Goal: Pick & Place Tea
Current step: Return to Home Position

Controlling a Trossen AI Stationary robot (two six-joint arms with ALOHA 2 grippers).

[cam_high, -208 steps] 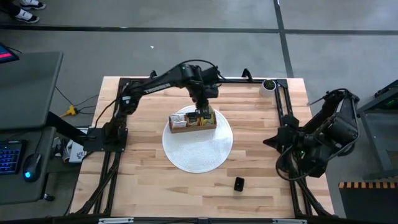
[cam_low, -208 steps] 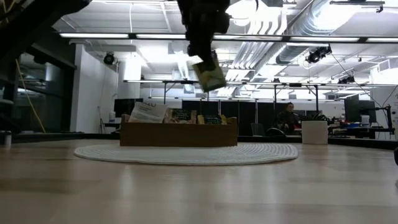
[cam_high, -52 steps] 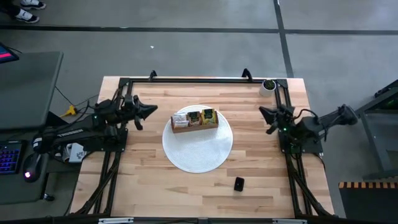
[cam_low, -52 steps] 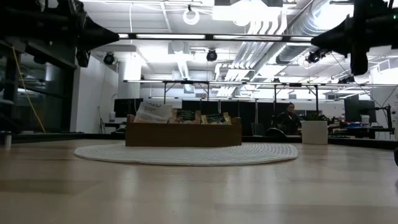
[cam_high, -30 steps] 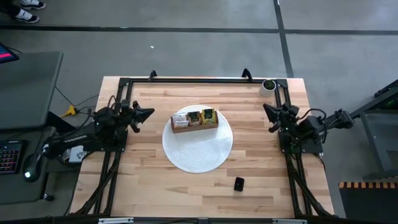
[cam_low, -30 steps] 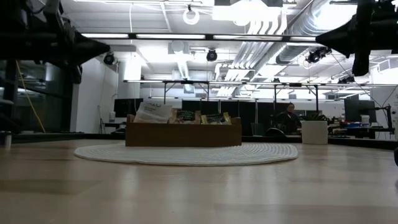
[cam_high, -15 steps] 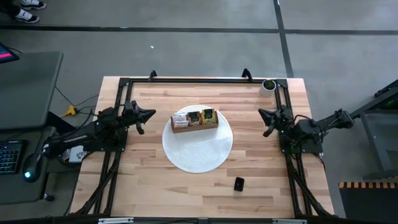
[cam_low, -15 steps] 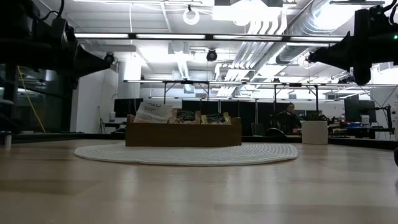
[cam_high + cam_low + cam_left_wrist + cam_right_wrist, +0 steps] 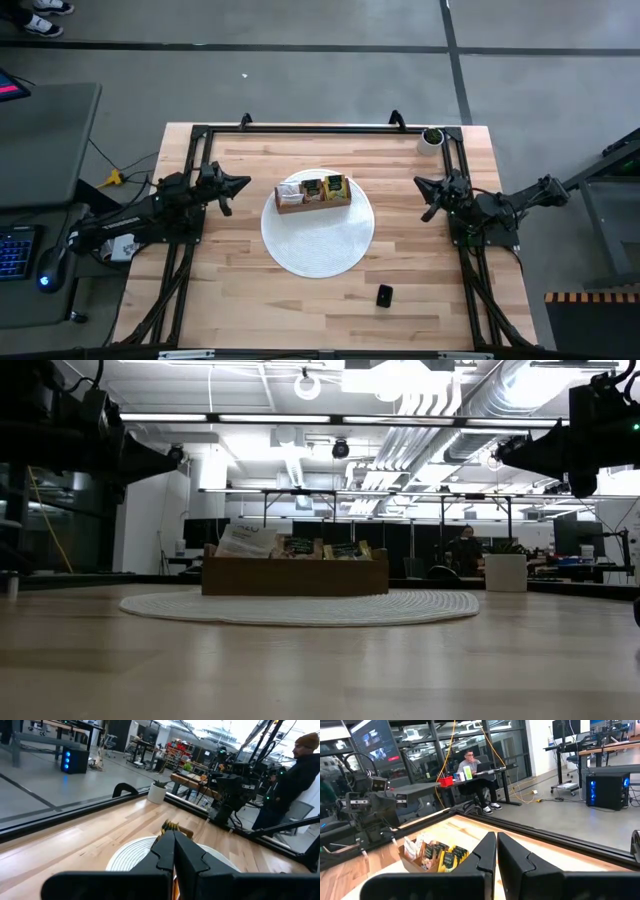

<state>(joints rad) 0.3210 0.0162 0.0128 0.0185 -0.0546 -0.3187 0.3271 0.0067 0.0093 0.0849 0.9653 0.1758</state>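
We've got left gripper and right gripper at the side edges of the table (jaws pressed together) — middle open — tea in the wooden box.

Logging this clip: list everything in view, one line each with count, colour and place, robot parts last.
table: one, light wood, under everything.
round mat: one, white, table centre.
wooden box: one, brown, three compartments, on the mat's far part.
tea packets: several, count unclear; white, green, yellow; standing in the box.
small black object: one, on the table nearer the front, right of centre.
potted plant: one, white pot, far right corner.
standing person: one, dark jacket, beyond the table.
seated person: one, at a desk beyond the table.
left gripper: one, dark, shut, empty, over the table's left side.
right gripper: one, dark, shut, empty, over the table's right side.
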